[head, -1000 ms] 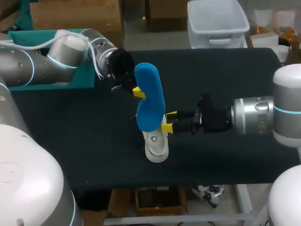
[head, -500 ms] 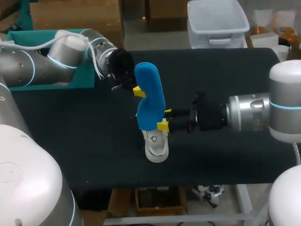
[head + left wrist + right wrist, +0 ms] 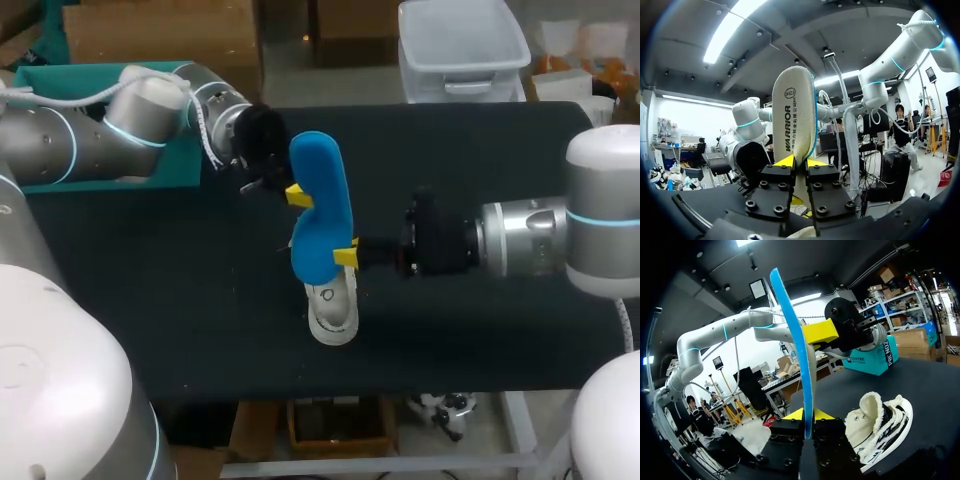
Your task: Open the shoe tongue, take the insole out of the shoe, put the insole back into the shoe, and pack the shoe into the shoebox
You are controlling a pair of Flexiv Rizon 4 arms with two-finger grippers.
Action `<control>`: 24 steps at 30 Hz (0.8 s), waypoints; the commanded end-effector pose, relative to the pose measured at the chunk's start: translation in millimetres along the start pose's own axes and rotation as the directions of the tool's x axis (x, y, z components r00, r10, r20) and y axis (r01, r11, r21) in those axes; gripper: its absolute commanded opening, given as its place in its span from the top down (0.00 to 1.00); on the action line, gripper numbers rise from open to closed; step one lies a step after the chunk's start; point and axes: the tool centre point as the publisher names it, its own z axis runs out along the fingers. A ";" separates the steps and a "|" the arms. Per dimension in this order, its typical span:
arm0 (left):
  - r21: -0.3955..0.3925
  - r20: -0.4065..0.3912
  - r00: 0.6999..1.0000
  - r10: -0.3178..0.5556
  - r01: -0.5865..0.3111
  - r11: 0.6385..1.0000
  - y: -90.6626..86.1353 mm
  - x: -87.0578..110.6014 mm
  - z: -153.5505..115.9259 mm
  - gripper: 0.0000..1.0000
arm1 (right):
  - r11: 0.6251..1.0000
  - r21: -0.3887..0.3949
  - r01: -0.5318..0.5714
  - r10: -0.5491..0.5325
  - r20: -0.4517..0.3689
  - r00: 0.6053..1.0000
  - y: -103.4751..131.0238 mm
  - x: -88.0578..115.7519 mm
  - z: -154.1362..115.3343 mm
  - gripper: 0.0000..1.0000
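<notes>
White shoe (image 3: 332,310) on black table (image 3: 200,300), toe toward the near edge. Blue insole (image 3: 320,200) is held upright just above its opening. Right gripper (image 3: 343,256) is clamped on the insole's lower end, close over the shoe, and left gripper (image 3: 297,195) is pinched on the insole's edge higher up. Teal shoebox (image 3: 175,170) at far left behind the left arm, well apart from the shoe.

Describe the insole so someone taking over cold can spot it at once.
Look to the middle of the black table, where the white shoe lies towards the front edge. Standing on end just above it, pinched by the left gripper high up and the right gripper low down, is the insole. It is bright blue, thin and foot-shaped, unlike the bulky shoe.
</notes>
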 end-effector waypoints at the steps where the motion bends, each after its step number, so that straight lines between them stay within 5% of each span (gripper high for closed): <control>1: 0.006 -0.007 1.000 -0.005 0.005 1.000 3.2 -2.9 -1.5 1.00 | 1.000 -0.004 0.003 -0.003 -0.005 1.000 -1.1 -1.7 -0.7 1.00; 11: -0.022 -0.024 0.999 -0.023 0.022 1.000 0.5 -2.3 -3.9 0.96 | 0.999 -0.011 0.047 -0.047 0.001 0.999 -4.3 -6.0 -7.8 1.00; 12: -0.030 -0.024 0.999 -0.025 0.024 0.999 -0.7 -1.9 -4.4 0.72 | 0.998 -0.014 0.054 -0.054 0.001 0.999 -5.6 -6.9 -9.5 1.00; 15: -0.056 -0.025 0.999 -0.027 0.025 0.998 -4.2 -0.3 -7.2 0.43 | 0.998 -0.027 0.061 -0.061 -0.003 0.998 -8.5 -9.6 -13.3 1.00; 17: -0.079 -0.029 0.999 -0.030 0.028 0.996 -6.0 0.8 -8.8 0.05 | 0.997 -0.033 0.066 -0.066 -0.006 0.998 -9.7 -11.5 -15.2 1.00; 24: -0.152 -0.055 0.997 -0.059 0.050 0.987 -9.7 3.3 -17.4 0.00 | 0.996 0.011 0.086 -0.085 -0.035 0.996 -11.8 -19.1 -17.2 1.00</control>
